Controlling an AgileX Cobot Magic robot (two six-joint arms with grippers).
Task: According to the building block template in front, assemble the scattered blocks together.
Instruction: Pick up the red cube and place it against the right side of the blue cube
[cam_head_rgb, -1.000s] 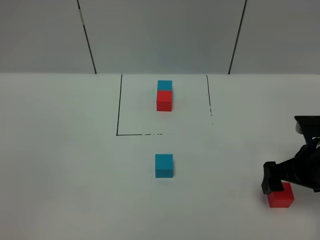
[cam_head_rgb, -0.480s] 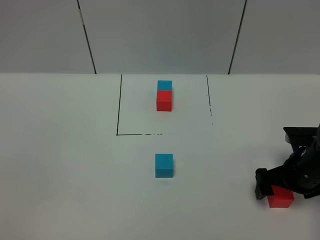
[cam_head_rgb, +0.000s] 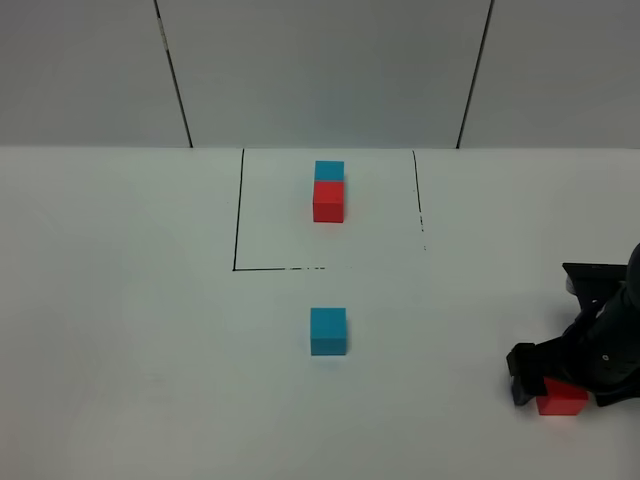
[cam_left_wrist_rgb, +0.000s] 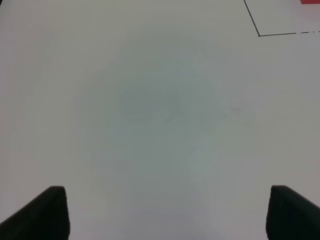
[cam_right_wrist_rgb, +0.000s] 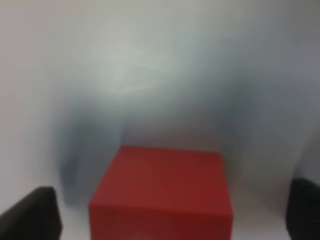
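The template is a thin black outline (cam_head_rgb: 238, 210) at the back with a cyan-blue cube (cam_head_rgb: 329, 170) touching a red cube (cam_head_rgb: 328, 202). The scattered cyan-blue cube (cam_head_rgb: 328, 331) sits in front of the outline, mid-table. The scattered red cube (cam_head_rgb: 561, 399) sits at the front right. My right gripper (cam_head_rgb: 560, 385) is down around it, open. In the right wrist view the red cube (cam_right_wrist_rgb: 162, 192) lies between the spread fingertips (cam_right_wrist_rgb: 30, 215), apart from both. My left gripper (cam_left_wrist_rgb: 170, 215) is open and empty over bare table, outside the high view.
The white table (cam_head_rgb: 130, 330) ends at a grey wall with two dark seams. The left wrist view shows a corner of the outline (cam_left_wrist_rgb: 259, 34) and a sliver of red (cam_left_wrist_rgb: 310, 1) at the picture's edge.
My right gripper has come down and slid a little toward the front, now straddling the red cube. The cube and the other blocks have not moved.
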